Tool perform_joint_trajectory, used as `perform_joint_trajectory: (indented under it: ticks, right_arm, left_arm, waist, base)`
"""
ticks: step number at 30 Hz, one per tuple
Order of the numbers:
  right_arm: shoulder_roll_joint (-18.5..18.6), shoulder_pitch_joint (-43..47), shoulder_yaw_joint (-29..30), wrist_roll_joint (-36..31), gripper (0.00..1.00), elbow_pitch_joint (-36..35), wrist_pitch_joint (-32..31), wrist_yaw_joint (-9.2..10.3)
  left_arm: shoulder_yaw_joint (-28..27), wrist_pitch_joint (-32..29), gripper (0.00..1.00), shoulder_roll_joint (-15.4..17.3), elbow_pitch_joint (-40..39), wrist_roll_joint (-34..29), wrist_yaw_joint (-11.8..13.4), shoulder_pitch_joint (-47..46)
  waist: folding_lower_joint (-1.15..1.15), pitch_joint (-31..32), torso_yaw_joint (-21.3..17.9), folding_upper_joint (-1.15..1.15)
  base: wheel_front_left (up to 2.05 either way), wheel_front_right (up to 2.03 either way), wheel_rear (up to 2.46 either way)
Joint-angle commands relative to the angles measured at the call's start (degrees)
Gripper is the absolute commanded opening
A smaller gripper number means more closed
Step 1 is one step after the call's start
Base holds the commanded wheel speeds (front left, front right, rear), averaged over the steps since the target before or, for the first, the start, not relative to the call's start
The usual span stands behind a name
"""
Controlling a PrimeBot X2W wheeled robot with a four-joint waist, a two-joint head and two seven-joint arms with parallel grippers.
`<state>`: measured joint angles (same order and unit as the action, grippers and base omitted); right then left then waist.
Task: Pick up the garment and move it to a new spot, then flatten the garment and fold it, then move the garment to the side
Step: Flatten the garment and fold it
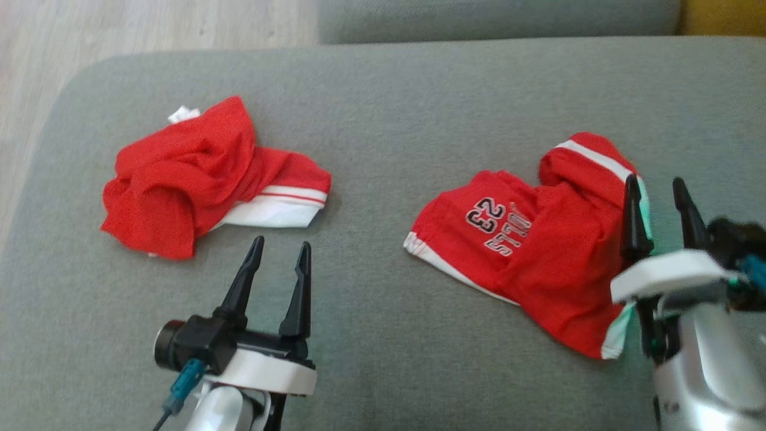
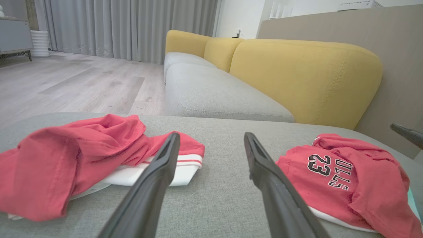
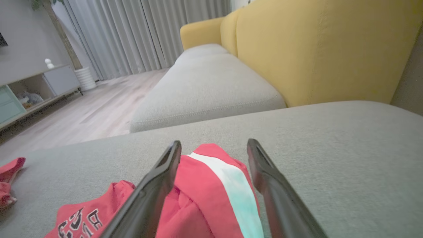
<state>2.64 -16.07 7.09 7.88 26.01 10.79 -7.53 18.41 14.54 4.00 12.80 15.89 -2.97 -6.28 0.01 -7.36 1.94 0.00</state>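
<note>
Two crumpled red garments with white trim lie on the grey cushion [image 1: 383, 108]. One garment [image 1: 191, 173] [image 2: 76, 155] is on the left, with an edge of it at the far left of the right wrist view [image 3: 8, 180]. The other garment [image 1: 538, 239] [image 2: 347, 175] [image 3: 205, 185], printed with "23", is on the right. My left gripper [image 1: 281, 242] [image 2: 211, 135] is open above bare cushion, just short of the left garment's white hem. My right gripper [image 1: 653, 181] [image 3: 214, 142] is open over the right garment's striped edge, holding nothing.
The cushion's rounded left edge drops to a wooden floor [image 1: 119, 30] [image 2: 82, 79]. Beyond the cushion stand a grey sofa seat [image 2: 211, 92] [image 3: 205, 86] and yellow backrests [image 2: 307, 72] [image 3: 314, 49]. Bare cushion lies between the two garments.
</note>
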Motion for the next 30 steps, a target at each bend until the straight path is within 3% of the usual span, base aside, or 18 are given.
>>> perform_joint_trajectory:
  ticks: [1, 11, 12, 13, 18, 23, 30]
  right_arm:
    - [0.23, -4.04, 0.27, -1.46, 1.0, 1.26, -1.13, 0.04]
    - [0.23, -12.04, 5.56, -5.52, 1.0, 16.21, -5.21, 0.04]
    - [0.23, -12.6, 5.44, -5.43, 0.58, 17.55, -5.29, 0.04]
    - [0.23, -13.11, 5.38, -5.6, 0.0, 18.53, -4.87, 0.04]
    - [0.23, -15.72, 6.3, -6.86, 0.0, 20.54, -0.79, 0.04]
    - [0.32, -20.04, 9.85, -12.17, 0.0, 17.53, 0.68, 0.04]
    - [4.87, -27.28, 7.84, -17.21, 0.0, 11.03, -1.13, 0.04]
  left_arm:
    - [-2.22, 0.46, 1.0, -0.33, -1.29, -0.58, -0.29, -2.75]
    - [-3.15, 0.46, 1.0, -0.84, -1.5, -0.78, -1.12, -4.37]
    - [-3.2, 0.46, 1.0, -0.88, -1.41, -0.83, -1.18, -4.47]
    - [-3.26, 0.46, 1.0, -0.91, -1.31, -0.86, -1.23, -4.56]
    - [-3.58, 0.46, 1.0, -1.02, -0.89, -0.88, -1.25, -4.33]
    - [-3.92, 0.46, 1.0, -1.08, -0.99, -0.76, -1.1, -3.5]
    - [-4.37, 0.46, 1.0, -1.11, -1.68, 0.37, -0.34, -1.34]
  waist:
    - [-0.01, -1.64, 1.42, 0.0]
    - [-0.01, -3.51, 2.94, 0.0]
    - [-0.01, -3.52, 2.97, 0.0]
    - [-0.01, -3.46, 2.96, 0.0]
    - [-0.01, -1.92, 2.55, 0.0]
    - [-0.01, 0.79, 2.17, 0.0]
    - [-0.01, 4.92, 2.55, 0.0]
  base:
    - [0.0, 0.0, 0.0]
    - [0.0, 0.0, 0.0]
    - [0.0, 0.0, 0.0]
    - [0.0, 0.0, 0.0]
    - [0.0, 0.0, 0.0]
    - [0.0, 0.0, 0.0]
    - [0.0, 0.0, 0.0]
